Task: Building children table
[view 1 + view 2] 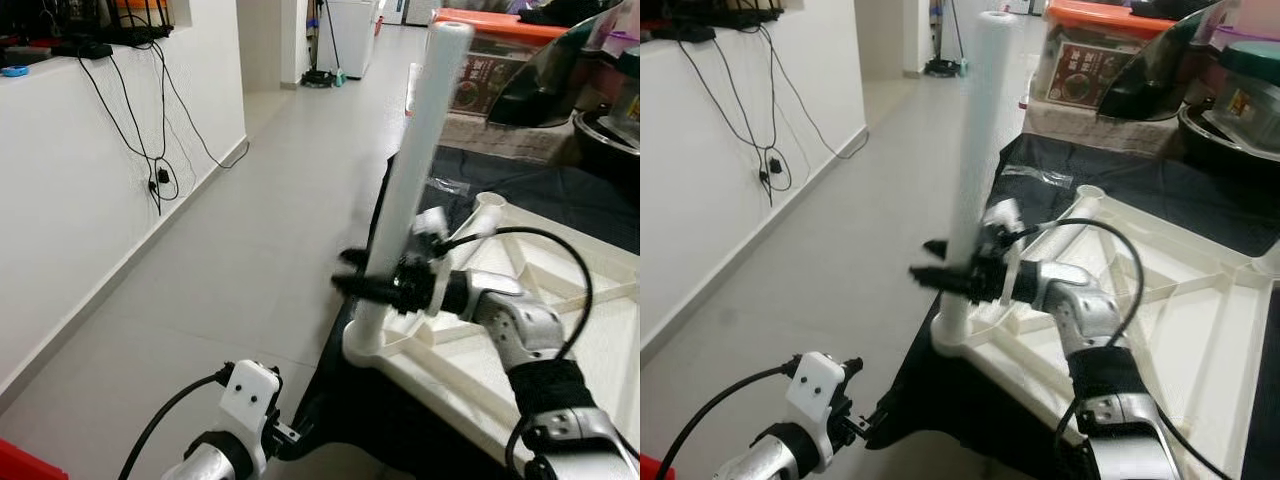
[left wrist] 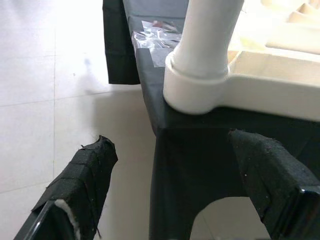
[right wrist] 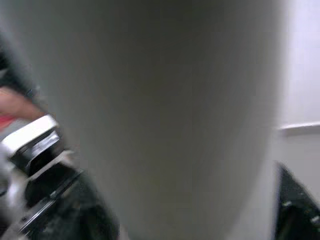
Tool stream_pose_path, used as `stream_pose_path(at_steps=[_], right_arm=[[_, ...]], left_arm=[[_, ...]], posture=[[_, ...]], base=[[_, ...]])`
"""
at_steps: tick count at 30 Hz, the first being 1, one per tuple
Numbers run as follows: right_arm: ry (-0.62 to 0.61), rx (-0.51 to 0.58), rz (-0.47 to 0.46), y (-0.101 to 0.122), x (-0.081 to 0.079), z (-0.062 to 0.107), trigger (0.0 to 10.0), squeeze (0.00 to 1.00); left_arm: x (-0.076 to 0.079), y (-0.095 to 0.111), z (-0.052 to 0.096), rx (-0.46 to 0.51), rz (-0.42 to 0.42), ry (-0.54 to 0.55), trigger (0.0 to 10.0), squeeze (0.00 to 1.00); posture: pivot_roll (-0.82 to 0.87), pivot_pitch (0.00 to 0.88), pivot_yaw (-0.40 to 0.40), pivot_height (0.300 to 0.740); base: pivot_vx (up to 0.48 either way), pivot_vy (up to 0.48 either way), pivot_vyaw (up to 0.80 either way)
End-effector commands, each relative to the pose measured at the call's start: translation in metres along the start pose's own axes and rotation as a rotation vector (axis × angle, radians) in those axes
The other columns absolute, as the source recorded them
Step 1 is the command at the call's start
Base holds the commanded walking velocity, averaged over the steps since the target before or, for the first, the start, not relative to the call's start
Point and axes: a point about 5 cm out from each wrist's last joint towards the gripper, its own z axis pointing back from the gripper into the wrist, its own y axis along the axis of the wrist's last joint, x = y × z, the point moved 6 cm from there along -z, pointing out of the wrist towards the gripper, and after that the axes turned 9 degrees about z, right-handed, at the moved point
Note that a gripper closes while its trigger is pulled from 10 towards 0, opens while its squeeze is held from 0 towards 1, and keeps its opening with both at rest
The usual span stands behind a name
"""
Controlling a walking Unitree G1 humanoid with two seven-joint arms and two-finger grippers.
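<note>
Standing near-upright in the tabletop's (image 1: 560, 330) corner socket (image 2: 195, 92), the leg (image 1: 415, 170) is between the right gripper's open fingers; left gripper (image 2: 170, 200) spread, below.

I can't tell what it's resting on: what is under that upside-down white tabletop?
A black cloth lies under the white tabletop and hangs over the edge toward the floor. What the cloth covers is hidden. The right claw is open around the leg standing in the corner socket.

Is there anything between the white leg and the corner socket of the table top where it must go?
Nothing visible: the white leg already stands in the corner socket of the table top, with the right gripper open around it.
</note>
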Motion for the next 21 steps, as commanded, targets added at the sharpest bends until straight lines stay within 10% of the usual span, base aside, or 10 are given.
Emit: stream_pose_path(at_steps=[1,9,14,19,21], right_arm=[[0.085,-0.098,0.022,-0.019,-0.008,-0.014,0.0,0.0],[-0.394,-0.02,0.072,-0.009,0.049,-0.006,0.0,0.0],[-1.048,0.012,0.017,-0.01,0.097,0.053,0.0,0.0],[-1.476,0.006,-0.049,-0.024,0.094,0.105,0.0,0.0],[-1.759,-0.017,-0.113,-0.037,0.069,0.131,0.0,0.0]], left_arm=[[-0.001,-0.005,-0.001,-0.012,0.005,0.006,10.0,0.0],[0.0,-0.004,0.0,-0.007,0.009,0.008,10.0,0.0],[0.0,-0.004,0.001,-0.008,0.011,0.005,10.0,0.0],[-0.001,-0.004,0.001,-0.01,0.012,0.001,10.0,0.0],[-0.001,-0.004,0.001,-0.012,0.01,0.0,10.0,0.0]], posture=[[0.14,0.037,-0.08,0.74],[0.14,0.043,-0.081,0.74],[0.13,0.046,-0.071,0.74],[0.12,0.048,-0.062,0.74],[0.12,0.047,-0.062,0.74]], base=[[0.0,0.0,0.0],[0.0,0.0,0.0],[0.0,0.0,0.0],[0.0,0.0,0.0],[0.0,0.0,0.0]])
